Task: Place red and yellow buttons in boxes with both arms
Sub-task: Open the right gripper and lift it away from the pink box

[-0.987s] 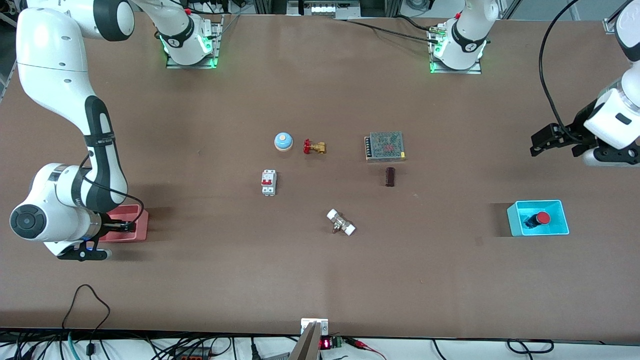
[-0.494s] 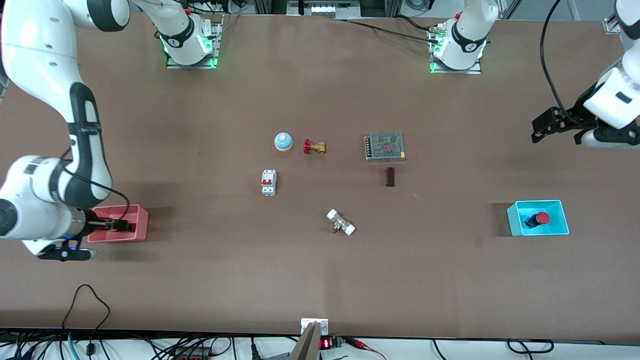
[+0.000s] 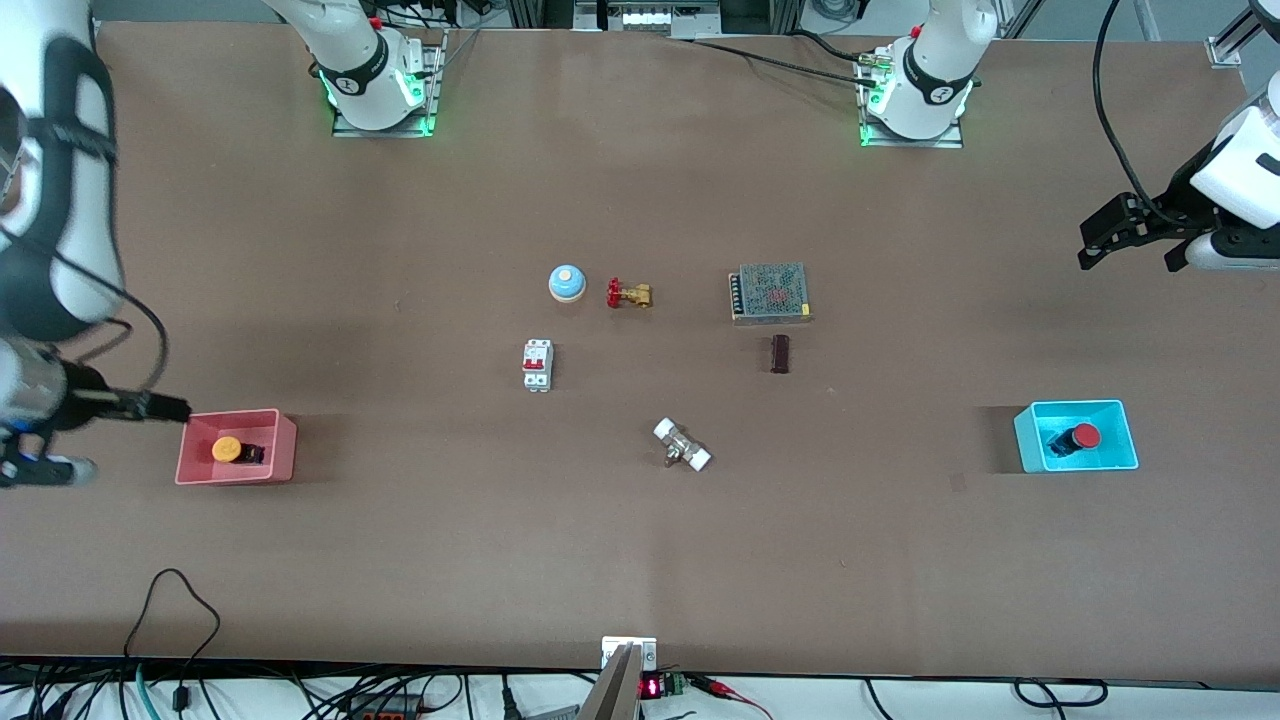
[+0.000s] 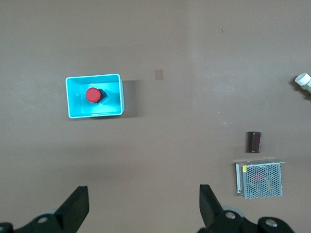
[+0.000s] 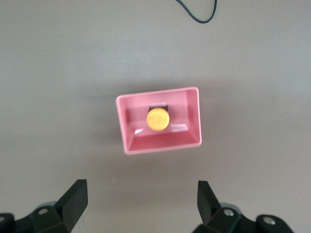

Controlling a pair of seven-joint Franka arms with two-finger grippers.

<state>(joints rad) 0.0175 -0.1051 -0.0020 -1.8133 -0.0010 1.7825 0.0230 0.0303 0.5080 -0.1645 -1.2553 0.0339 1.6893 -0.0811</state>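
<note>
Since a second ago I see my right end effector point(image 5: 138, 206) has lifted out of the pink-red plastic bin point(image 3: 283, 445), fingers spread, baring the yellow-capped push-button point(image 3: 228, 450) lying inside. The red-capped push-button point(image 3: 1084, 436) sits in the cyan plastic bin point(image 3: 1029, 438) as before. My left end effector point(image 4: 143, 206), fingers spread, has risen over bare table point(image 3: 640, 560) farther back.

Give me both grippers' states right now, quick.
Left gripper: open, empty, over bare table.
Right gripper: open, empty, near the pink-red plastic bin holding the yellow-capped push-button.
</note>
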